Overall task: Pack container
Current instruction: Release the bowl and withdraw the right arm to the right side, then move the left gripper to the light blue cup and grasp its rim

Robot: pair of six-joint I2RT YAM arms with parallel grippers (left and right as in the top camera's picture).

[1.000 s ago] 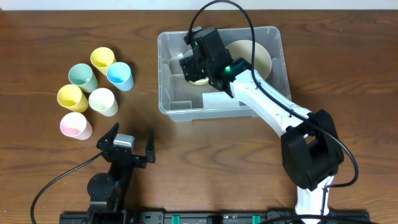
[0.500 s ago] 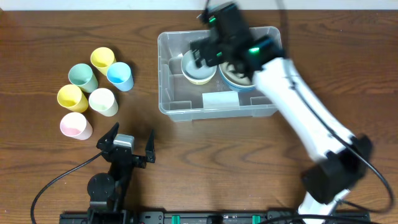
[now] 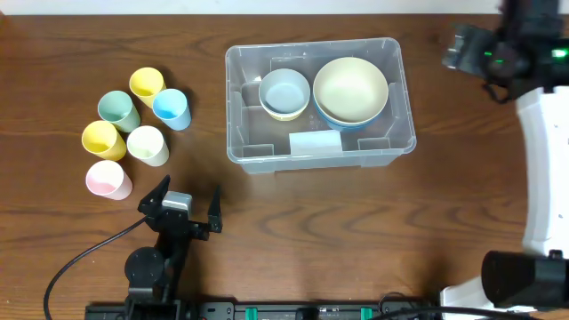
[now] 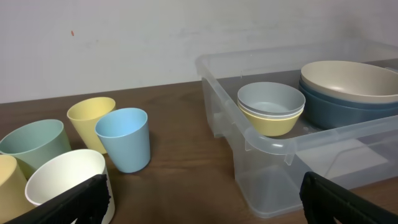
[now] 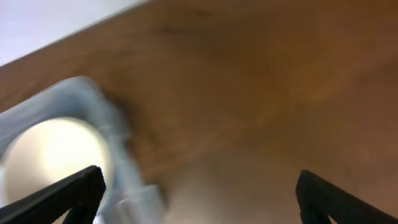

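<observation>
The clear container [image 3: 233, 107] with a white label [image 3: 315, 142] stands at the middle back of the table. It holds a stack of small bowls [image 3: 284, 93], grey-blue over yellow, and a large cream bowl [image 3: 350, 91] nested in a blue one. My right gripper [image 3: 464, 46] is open and empty, high at the far right, away from the container. Its blurred wrist view [image 5: 199, 193] shows a container corner [image 5: 93, 106] and the cream bowl [image 5: 53, 149]. My left gripper [image 3: 182, 206] is open and empty near the front edge; the left wrist view [image 4: 199, 199] shows the container [image 4: 267, 140] ahead on the right.
Several plastic cups stand in a cluster at the left: yellow [image 3: 147, 84], blue [image 3: 171, 108], green [image 3: 117, 109], yellow [image 3: 103, 140], white [image 3: 148, 145] and pink [image 3: 108, 180]. The left wrist view shows the blue cup [image 4: 124, 138] and white cup [image 4: 65, 180] close ahead.
My right arm has lifted out of the container and swung to the far right. The small bowl stack stays in the container's left half. The left arm has not moved.
</observation>
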